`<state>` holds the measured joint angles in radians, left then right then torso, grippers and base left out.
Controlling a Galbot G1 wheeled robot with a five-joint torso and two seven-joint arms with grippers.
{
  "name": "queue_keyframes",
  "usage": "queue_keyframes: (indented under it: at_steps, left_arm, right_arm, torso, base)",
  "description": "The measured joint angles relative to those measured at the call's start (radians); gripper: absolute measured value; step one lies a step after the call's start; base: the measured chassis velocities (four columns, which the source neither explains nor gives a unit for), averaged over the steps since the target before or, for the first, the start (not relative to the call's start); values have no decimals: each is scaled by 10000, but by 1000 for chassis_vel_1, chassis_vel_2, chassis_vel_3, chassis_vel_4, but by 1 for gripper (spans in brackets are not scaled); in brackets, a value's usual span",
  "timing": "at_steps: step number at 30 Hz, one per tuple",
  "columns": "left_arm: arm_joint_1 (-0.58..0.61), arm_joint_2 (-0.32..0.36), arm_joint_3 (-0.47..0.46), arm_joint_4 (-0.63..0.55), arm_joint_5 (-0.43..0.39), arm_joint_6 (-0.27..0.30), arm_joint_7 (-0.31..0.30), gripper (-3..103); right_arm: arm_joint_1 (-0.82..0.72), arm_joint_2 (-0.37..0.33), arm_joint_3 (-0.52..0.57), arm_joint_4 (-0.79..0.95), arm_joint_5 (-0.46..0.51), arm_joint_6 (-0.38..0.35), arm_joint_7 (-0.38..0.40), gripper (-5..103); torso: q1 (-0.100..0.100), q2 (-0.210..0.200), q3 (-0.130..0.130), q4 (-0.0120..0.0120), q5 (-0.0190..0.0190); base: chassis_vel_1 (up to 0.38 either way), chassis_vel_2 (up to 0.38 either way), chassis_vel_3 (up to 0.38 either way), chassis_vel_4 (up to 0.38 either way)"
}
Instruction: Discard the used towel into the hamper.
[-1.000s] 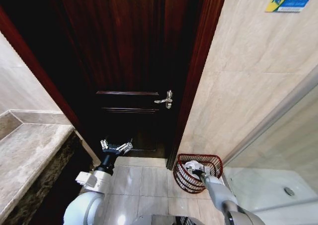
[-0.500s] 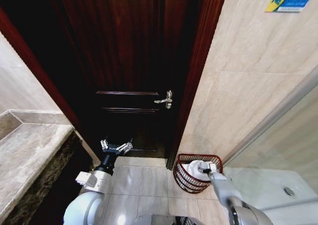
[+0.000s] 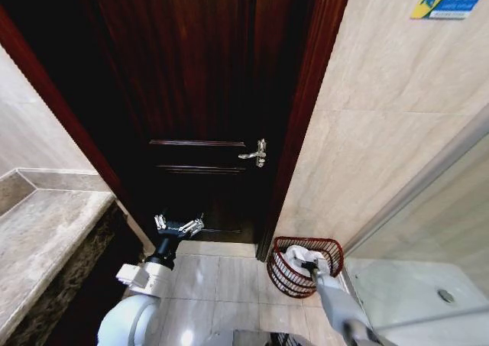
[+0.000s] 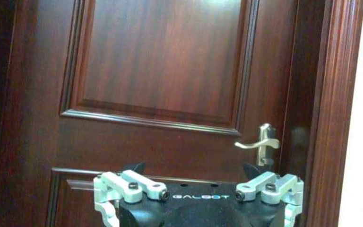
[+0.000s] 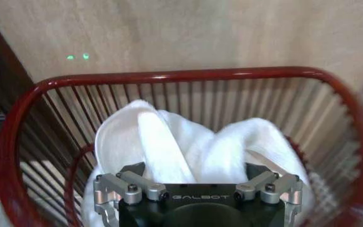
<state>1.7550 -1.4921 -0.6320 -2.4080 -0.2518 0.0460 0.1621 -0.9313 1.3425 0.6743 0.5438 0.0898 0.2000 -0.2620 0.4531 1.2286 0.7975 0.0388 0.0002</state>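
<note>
The hamper (image 3: 280,273), a round red-brown wire basket, stands on the floor against the tiled wall, beside the door frame. The white towel (image 3: 299,253) lies crumpled inside it, and the right wrist view shows the towel (image 5: 168,137) resting within the hamper's rim (image 5: 168,75). My right gripper (image 3: 315,268) hovers at the hamper's near rim, just above the towel. It is open (image 5: 193,166) and holds nothing. My left gripper (image 3: 179,225) is raised in front of the door, open and empty (image 4: 193,166).
A dark wooden door (image 3: 199,94) with a silver handle (image 3: 254,153) is straight ahead. A stone counter (image 3: 46,239) lies to the left. A glass shower screen and white tray (image 3: 412,292) are at the right. Tiled floor (image 3: 221,277) runs between the arms.
My right gripper moved right across the hamper, then drew back a little toward its near rim. The towel stays in the hamper. The left arm has not moved.
</note>
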Motion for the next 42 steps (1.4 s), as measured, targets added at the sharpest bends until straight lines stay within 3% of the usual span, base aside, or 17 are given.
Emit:
queue_keyframes:
  at_steps: [5,9,13,24,31,40,42]
  left_arm:
    - [-1,0,1,0,0,0,0,100]
    - [0,0,1,0,0,0,1,100]
    - [-1,0,1,0,0,0,0,100]
    - [0,0,1,0,0,0,0,100]
    - [-1,0,1,0,0,0,1,100]
    - [-1,0,1,0,0,0,0,100]
    - [-1,0,1,0,0,0,1,100]
  right_arm:
    - [-1736,-252,-112,2741,1345,101,-213,100]
    - [-2206,-201,-109,3525,1659,49,-179,100]
    - [-3861,72,-51,6302,2132,-195,139,100]
    - [-5800,415,275,10317,2290,-42,683,100]
    - [-6833,781,357,13600,2418,-993,1914,100]
    - [-7660,811,691,15744,2200,-1427,1267,100]
    - [-7943,890,709,16925,2194,-1820,1219,100]
  torso:
    - [-2,2,-2,6,1]
    - [-2,2,-2,7,-1]
    - [-2,2,-3,9,-9]
    - [0,3,-1,6,-7]
    - [0,2,-1,5,0]
    - [-1,1,-1,5,-5]
    - [0,1,-1,6,-3]
  base:
    - [0,0,0,0]
    - [0,0,0,0]
    - [0,0,0,0]
    - [0,0,0,0]
    - [0,0,0,0]
    - [0,0,0,0]
    - [0,0,0,0]
